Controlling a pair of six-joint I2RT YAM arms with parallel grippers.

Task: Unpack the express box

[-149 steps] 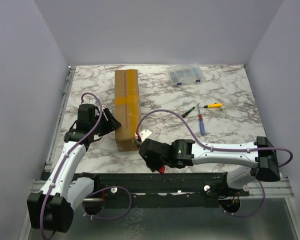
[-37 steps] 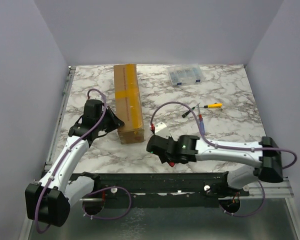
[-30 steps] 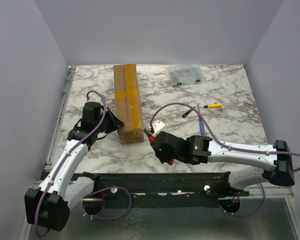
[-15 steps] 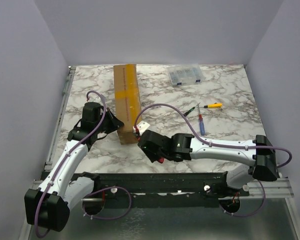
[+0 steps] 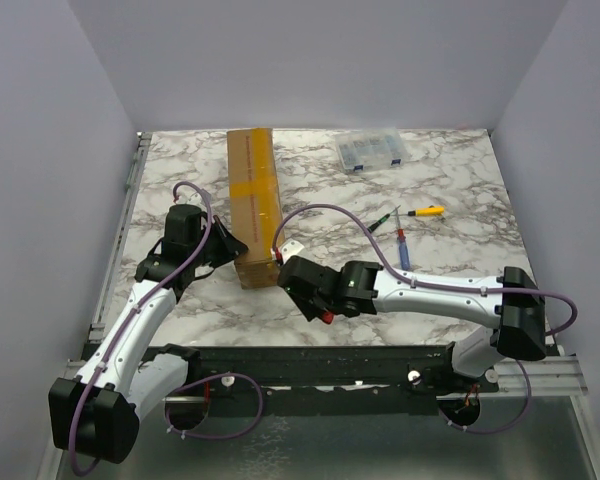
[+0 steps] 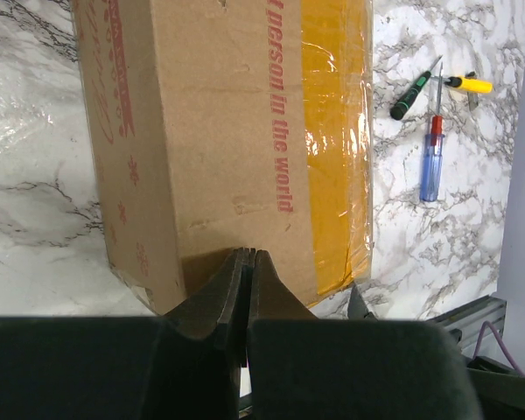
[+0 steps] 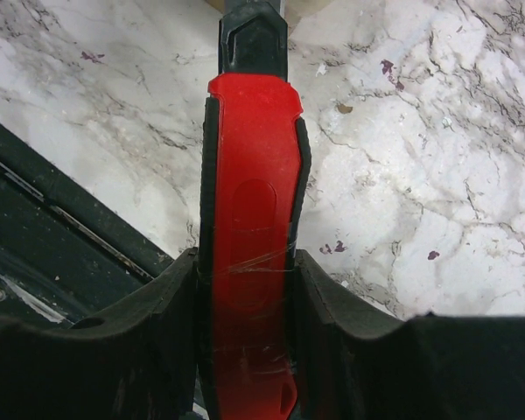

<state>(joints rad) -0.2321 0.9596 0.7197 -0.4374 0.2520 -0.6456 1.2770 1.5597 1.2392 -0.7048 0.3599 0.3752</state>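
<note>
Express box (image 5: 254, 200) lies lengthwise on the worktop (image 5: 450, 190), upper centre-left of the top view. I see the left hand (image 6: 245, 267) with fingers pressed together, tips against the box near its lower-left end. Right hand (image 5: 298, 287) pinches a red cutter (image 7: 250, 175), whose nose is at the box's near end, just right of it.

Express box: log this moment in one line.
box closed, taped | left end effector shut, against box side | right end effector shut on cutter, tip at box's near end
</note>
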